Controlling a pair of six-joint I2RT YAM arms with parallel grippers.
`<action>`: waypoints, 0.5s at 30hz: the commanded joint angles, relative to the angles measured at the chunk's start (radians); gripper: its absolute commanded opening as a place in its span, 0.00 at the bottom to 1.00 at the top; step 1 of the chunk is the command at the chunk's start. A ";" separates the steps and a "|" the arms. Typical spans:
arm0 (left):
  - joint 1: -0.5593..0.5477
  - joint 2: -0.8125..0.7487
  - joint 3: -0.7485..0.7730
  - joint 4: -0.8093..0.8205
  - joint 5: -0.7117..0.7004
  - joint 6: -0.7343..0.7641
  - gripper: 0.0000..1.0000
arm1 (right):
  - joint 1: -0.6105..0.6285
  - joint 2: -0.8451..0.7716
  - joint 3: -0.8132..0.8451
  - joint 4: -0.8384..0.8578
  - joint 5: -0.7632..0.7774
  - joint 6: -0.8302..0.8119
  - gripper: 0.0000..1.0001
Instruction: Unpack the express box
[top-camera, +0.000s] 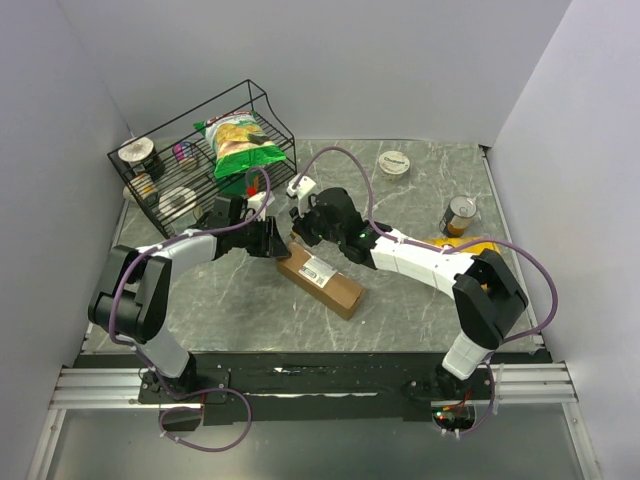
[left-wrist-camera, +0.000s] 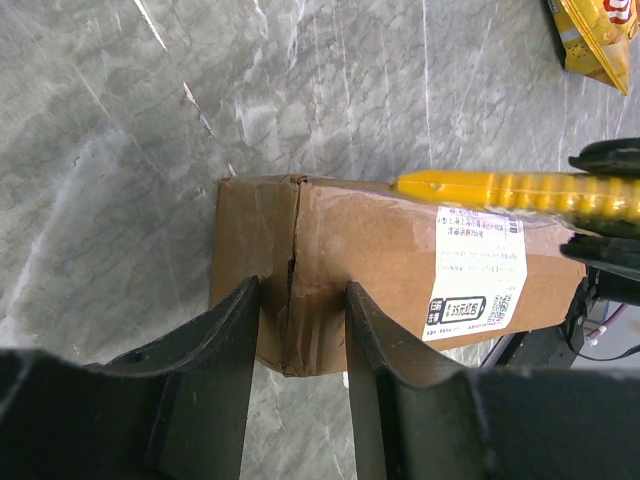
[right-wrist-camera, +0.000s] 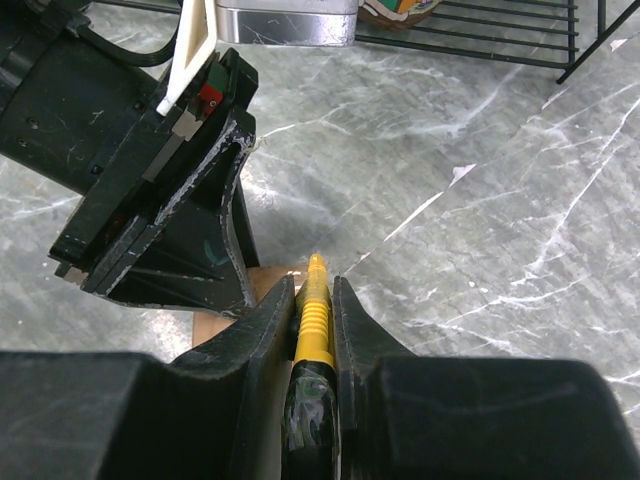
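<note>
One express box (top-camera: 320, 279) at centre. One yellow cutter (left-wrist-camera: 500, 190). One wire rack (top-camera: 112, 158) at ten o'clock. One green chip bag (top-camera: 240, 145) at eleven, one yellow chip bag (left-wrist-camera: 590, 35) at three.

Left arm (top-camera: 185, 245) and right arm (top-camera: 415, 262): white links between bulky black joint housings. Purple cables (top-camera: 338, 150) loop along each. Fingers (left-wrist-camera: 210, 380): matte black, scuffed, tapering.

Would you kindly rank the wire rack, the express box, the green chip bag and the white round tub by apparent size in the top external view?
1. wire rack, clearly largest.
2. express box and green chip bag: too alike to rank; the box is partly covered.
3. white round tub, smallest.
</note>
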 joint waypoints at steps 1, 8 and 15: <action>-0.021 0.067 -0.038 -0.150 -0.060 0.037 0.01 | 0.004 0.001 0.040 0.064 0.024 -0.025 0.00; -0.023 0.067 -0.037 -0.151 -0.065 0.036 0.01 | 0.002 0.005 0.044 0.058 0.023 -0.028 0.00; -0.023 0.071 -0.035 -0.154 -0.062 0.037 0.01 | -0.001 0.010 0.047 0.033 -0.020 -0.010 0.00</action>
